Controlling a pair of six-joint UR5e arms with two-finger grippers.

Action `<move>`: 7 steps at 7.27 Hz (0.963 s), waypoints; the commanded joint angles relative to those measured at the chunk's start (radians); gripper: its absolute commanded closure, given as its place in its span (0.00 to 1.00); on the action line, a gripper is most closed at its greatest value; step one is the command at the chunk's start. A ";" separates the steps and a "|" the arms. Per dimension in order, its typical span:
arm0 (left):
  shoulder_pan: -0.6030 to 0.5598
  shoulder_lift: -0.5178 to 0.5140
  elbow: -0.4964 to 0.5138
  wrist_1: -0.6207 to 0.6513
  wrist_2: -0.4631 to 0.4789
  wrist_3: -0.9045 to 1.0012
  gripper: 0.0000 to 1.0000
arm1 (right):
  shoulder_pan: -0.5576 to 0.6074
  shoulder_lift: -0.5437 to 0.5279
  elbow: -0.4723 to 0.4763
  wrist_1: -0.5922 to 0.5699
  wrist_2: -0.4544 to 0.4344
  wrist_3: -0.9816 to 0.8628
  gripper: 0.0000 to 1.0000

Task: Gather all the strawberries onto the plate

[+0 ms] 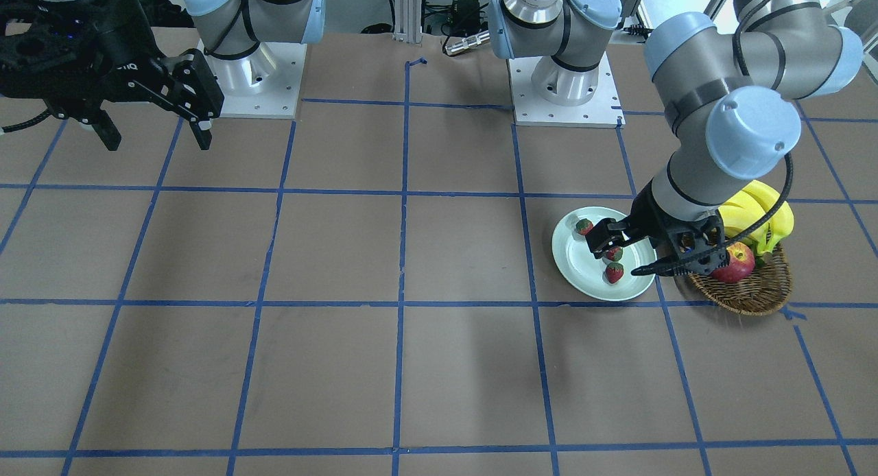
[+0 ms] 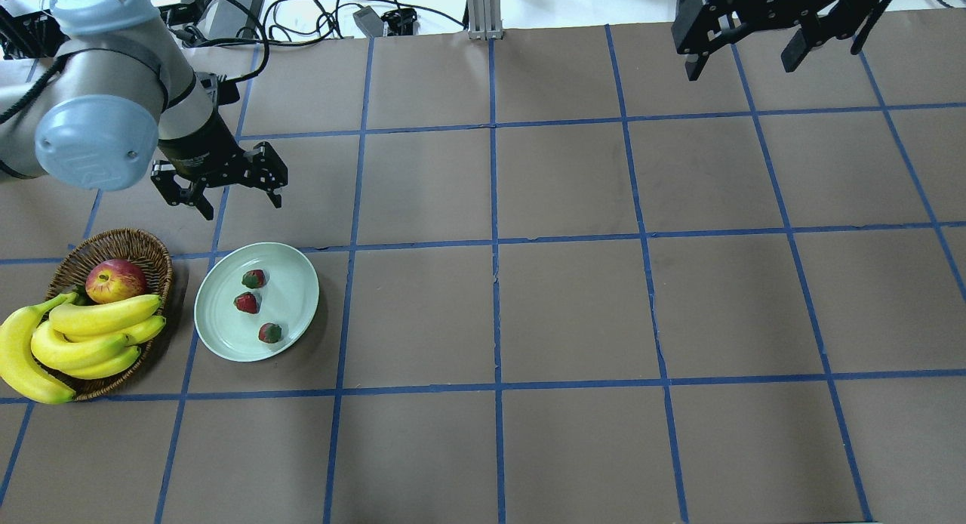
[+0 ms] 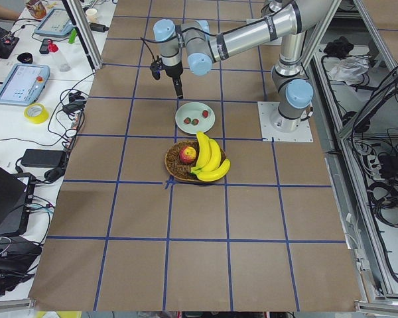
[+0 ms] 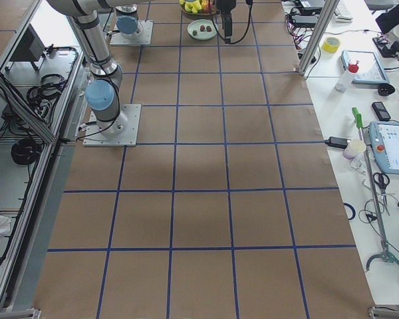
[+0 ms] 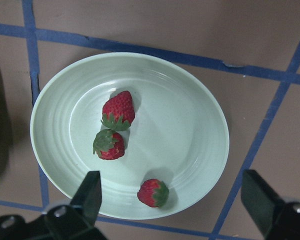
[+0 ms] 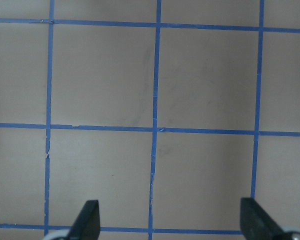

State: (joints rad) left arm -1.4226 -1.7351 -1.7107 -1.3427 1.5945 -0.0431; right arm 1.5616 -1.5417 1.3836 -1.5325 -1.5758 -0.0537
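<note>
The table is being covered by brown paper and divided into squares by blue tape lines. Along its operators' edge, a white bench is being taken up by tablets, a yellow tape roll, scissors and cables. An aluminium post is being shown at that edge's middle. Beyond the opposite edge, black cable bundles are being left lying.

I'm looking at a brown table ruled into squares by blue tape. Two things sit directly on it toward the robot's left end: the mint-green plate and, just beside it (the plate's rim overlaps a tape line there), a wicker basket. The left arm's base and the right arm's base stand along its robot-side edge.
</note>
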 commanded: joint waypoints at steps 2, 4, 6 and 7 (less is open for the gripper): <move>-0.024 0.147 0.106 -0.206 -0.047 -0.004 0.00 | 0.000 0.000 0.000 0.000 0.000 0.001 0.00; -0.035 0.196 0.120 -0.252 -0.039 0.046 0.00 | 0.000 0.000 0.000 0.000 -0.001 0.002 0.00; -0.123 0.215 0.128 -0.259 -0.025 0.048 0.00 | 0.000 0.000 0.000 -0.002 0.000 0.000 0.00; -0.169 0.226 0.128 -0.259 0.008 0.048 0.00 | -0.002 0.002 0.000 -0.002 0.002 0.003 0.00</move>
State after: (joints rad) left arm -1.5329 -1.5242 -1.5849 -1.5995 1.5749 0.0032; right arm 1.5608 -1.5414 1.3836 -1.5338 -1.5752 -0.0528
